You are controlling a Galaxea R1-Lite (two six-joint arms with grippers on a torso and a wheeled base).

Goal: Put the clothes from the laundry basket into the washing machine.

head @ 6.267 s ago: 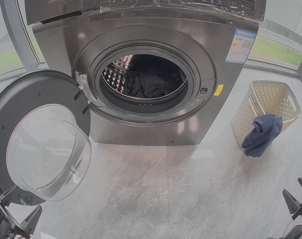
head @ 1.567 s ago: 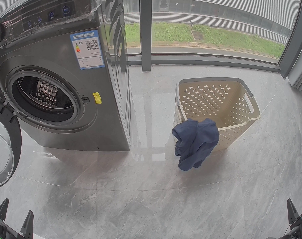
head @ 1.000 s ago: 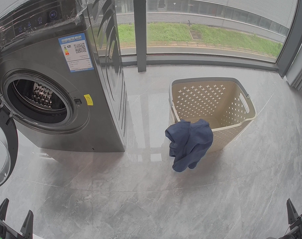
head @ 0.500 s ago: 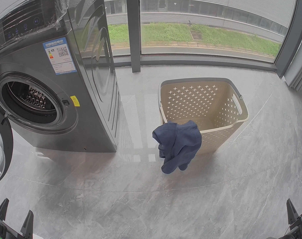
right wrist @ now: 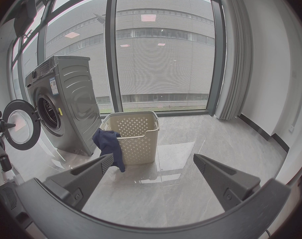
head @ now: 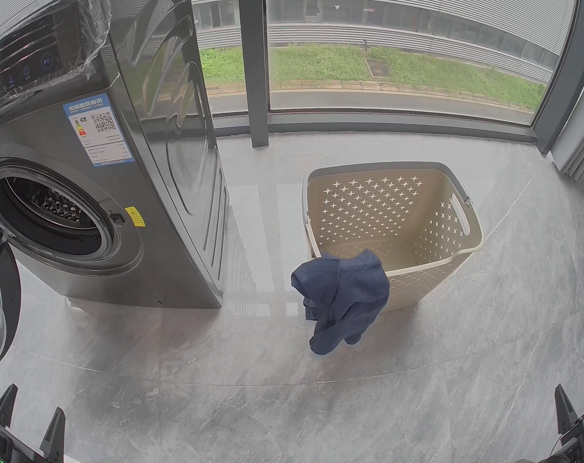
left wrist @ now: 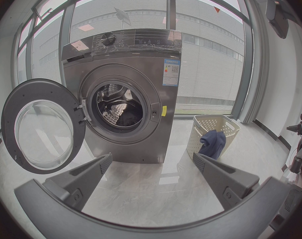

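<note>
Left tool and right tool sit low at the near corners of the head view, each with its fingers spread apart and holding nothing. A blue garment hangs over the near rim of the beige laundry basket, which stands on the floor beside the washing machine. Its round door stands open, and dark cloth lies in the drum.

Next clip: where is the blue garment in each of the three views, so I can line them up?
Head view: blue garment just below centre, hanging over the laundry basket's near rim.
Left wrist view: garment on the basket wall facing the camera, basket beside the washing machine.
Right wrist view: garment over the basket rim nearest the washing machine.
Shared landmark: the cream basket.
</note>
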